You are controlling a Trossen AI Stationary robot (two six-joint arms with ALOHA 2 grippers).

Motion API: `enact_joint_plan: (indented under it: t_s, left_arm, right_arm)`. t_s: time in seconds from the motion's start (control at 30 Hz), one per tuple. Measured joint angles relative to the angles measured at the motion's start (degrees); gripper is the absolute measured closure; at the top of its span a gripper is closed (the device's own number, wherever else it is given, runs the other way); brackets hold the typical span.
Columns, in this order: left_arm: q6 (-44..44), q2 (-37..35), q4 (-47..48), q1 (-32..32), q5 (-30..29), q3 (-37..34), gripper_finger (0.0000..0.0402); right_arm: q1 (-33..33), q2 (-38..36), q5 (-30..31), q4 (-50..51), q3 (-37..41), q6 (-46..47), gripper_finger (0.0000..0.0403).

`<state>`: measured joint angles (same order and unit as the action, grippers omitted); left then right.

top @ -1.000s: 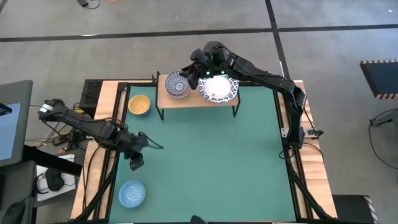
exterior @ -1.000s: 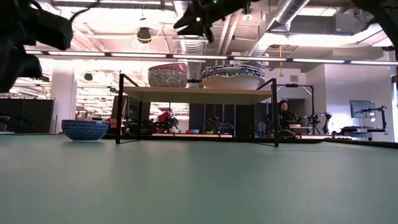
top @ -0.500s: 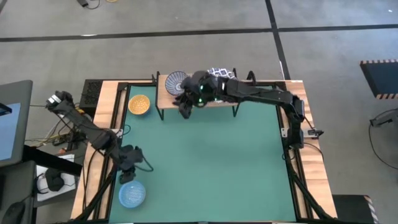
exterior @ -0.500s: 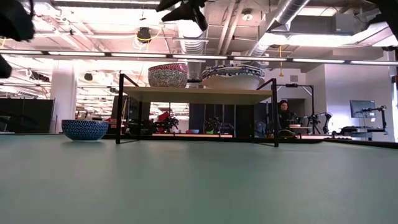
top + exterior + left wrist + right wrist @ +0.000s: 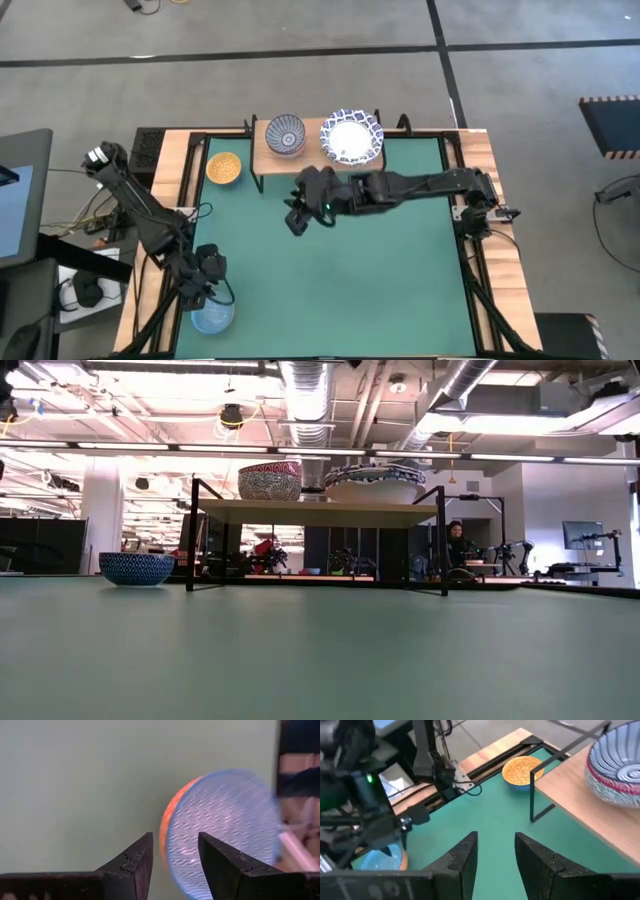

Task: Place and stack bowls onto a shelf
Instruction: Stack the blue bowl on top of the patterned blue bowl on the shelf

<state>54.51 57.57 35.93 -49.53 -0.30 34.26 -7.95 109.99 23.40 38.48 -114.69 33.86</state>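
The shelf (image 5: 312,160) stands at the table's far edge. On it rest a grey-patterned bowl (image 5: 286,134), with a red band showing under its rim (image 5: 607,777), and the wide white blue-rimmed bowls (image 5: 351,138). A yellow-orange bowl (image 5: 224,167) sits on the table left of the shelf. A light blue bowl (image 5: 213,316) lies at the near left corner. My left gripper (image 5: 174,865) is open just above this bowl's rim (image 5: 172,825). My right gripper (image 5: 296,220) is open over the table in front of the shelf.
Wooden rails (image 5: 180,215) frame the green table (image 5: 370,280), whose middle and right part lies open. The shelf's black legs (image 5: 532,795) stand close to the yellow-orange bowl. Cables and a box (image 5: 150,150) lie beyond the left rail. A person (image 5: 457,540) sits far behind the table.
My right gripper has left the white bowls on the shelf and moved toward the near edge, ending over the table in front of the shelf. My left gripper has moved toward the near edge, ending over the light blue bowl. The bowls have stayed put.
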Motion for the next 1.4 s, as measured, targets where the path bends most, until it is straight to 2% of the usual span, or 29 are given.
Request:
enact_joint_plan:
  t_s: [0.17,0.27,0.47,0.53,0.63,0.77,0.83,1.0,1.17,1.4]
  left_arm:
    - [-0.2,6.0,0.6,-0.8,0.0,0.0,0.0263]
    - [-0.2,8.4,0.5,-0.8,0.1,0.0,0.0278]
    - [0.2,8.9,0.5,-0.8,-0.2,0.0,0.0386]
    - [1.1,8.5,0.6,-0.8,-0.5,0.0,0.0392]
    - [2.0,7.7,1.6,0.5,-0.5,0.6,0.0397]
    - [4.4,4.9,4.5,5.8,-1.4,3.2,0.0398]
    - [5.8,3.2,7.6,9.2,-5.1,5.2,0.0399]
    - [5.5,0.8,13.1,18.4,-13.0,12.7,0.0400]
    - [-3.4,2.4,14.7,28.9,-11.1,18.2,0.0400]
    - [-16.5,8.9,14.7,41.3,-6.6,26.9,0.0401]
  right_arm:
    - [-4.1,0.0,5.7,0.7,0.0,4.7,0.0246]
    - [-5.4,0.0,7.6,0.5,0.0,7.0,0.0246]
    - [-6.2,0.0,9.5,0.4,0.0,8.3,0.0246]
    - [-6.2,0.0,6.8,-0.4,0.0,3.0,0.0246]
    - [-6.2,0.0,-1.3,-1.7,0.0,-7.6,0.0246]
    - [-6.4,0.0,-11.8,-2.5,0.0,-19.5,0.0246]
    - [-6.7,0.0,-14.4,-2.9,0.0,-25.7,0.0246]
    - [-8.4,0.0,-16.4,-2.9,0.0,-44.0,0.0246]
    - [-9.1,0.0,-16.7,-2.8,0.0,-54.7,0.0246]
    - [-7.2,0.0,-18.9,1.2,0.0,-58.2,0.0246]
